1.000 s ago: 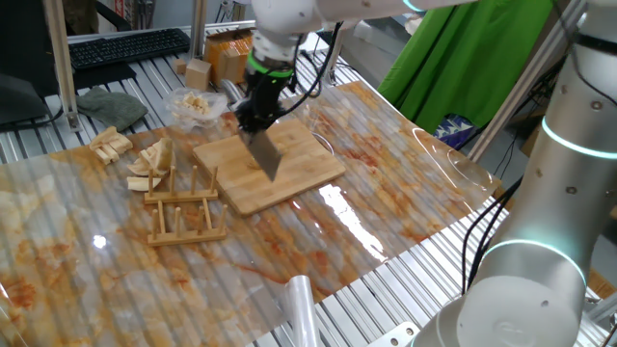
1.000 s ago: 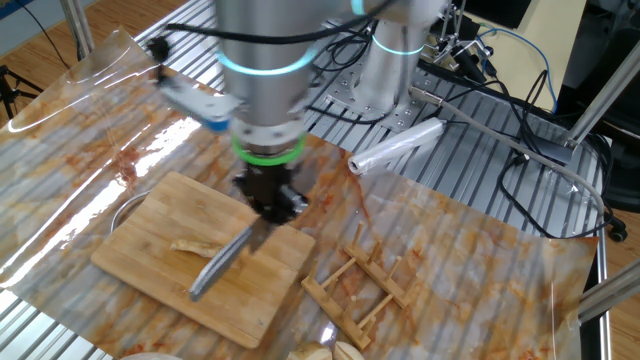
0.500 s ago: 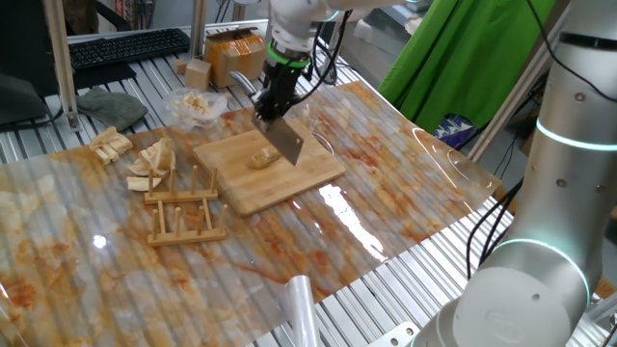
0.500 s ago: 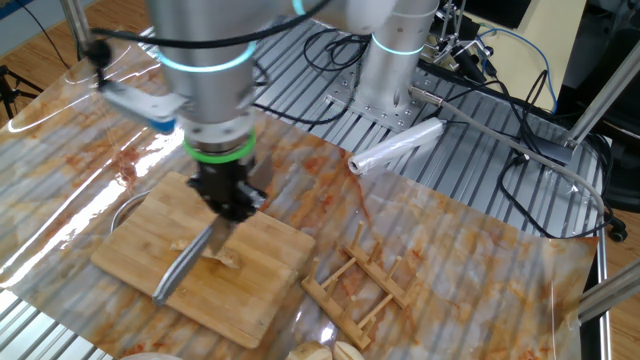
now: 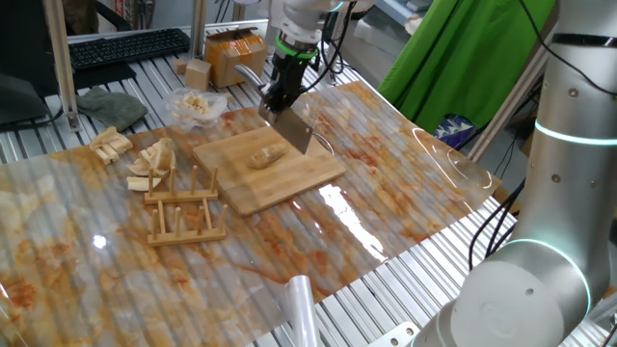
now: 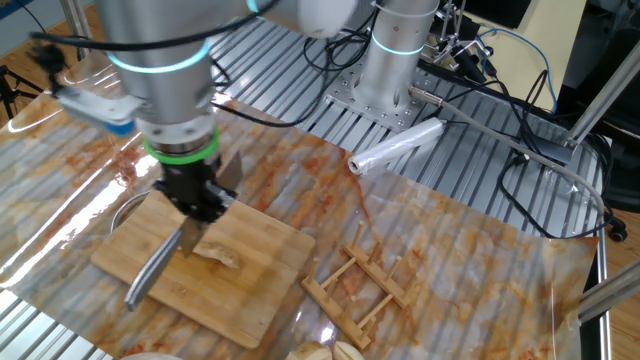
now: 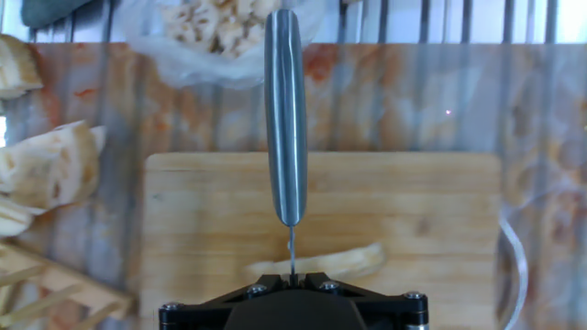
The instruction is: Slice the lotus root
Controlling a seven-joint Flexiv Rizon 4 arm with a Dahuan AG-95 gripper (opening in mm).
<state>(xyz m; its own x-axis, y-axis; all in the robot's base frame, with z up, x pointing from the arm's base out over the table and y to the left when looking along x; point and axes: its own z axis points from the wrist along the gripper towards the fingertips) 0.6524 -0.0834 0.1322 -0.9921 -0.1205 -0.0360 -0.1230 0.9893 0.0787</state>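
The lotus root (image 5: 265, 156) is a small pale beige chunk lying on the wooden board (image 5: 289, 183). My gripper (image 5: 281, 94) is shut on the blade of a steel knife (image 5: 297, 131), which hangs above the board's far side, just behind the root and clear of it. In the other fixed view the gripper (image 6: 200, 202) holds the knife (image 6: 152, 272) slanting down left of the lotus root (image 6: 222, 254) over the board (image 6: 255, 300). In the hand view the knife (image 7: 285, 119) shows edge-on above the board (image 7: 422, 202), with the lotus root (image 7: 326, 261) under the gripper (image 7: 292, 273).
A wooden rack (image 5: 183, 207) stands left of the board, with tan wedge pieces (image 5: 145, 159) beyond it. A clear plastic bag of pale bits (image 5: 196, 104) lies behind the board. A plastic roll (image 5: 299, 308) lies at the front. A keyboard (image 5: 125, 43) sits far back.
The gripper has carried the knife from above the lotus root toward the board's far side. The root now lies uncovered on the board.
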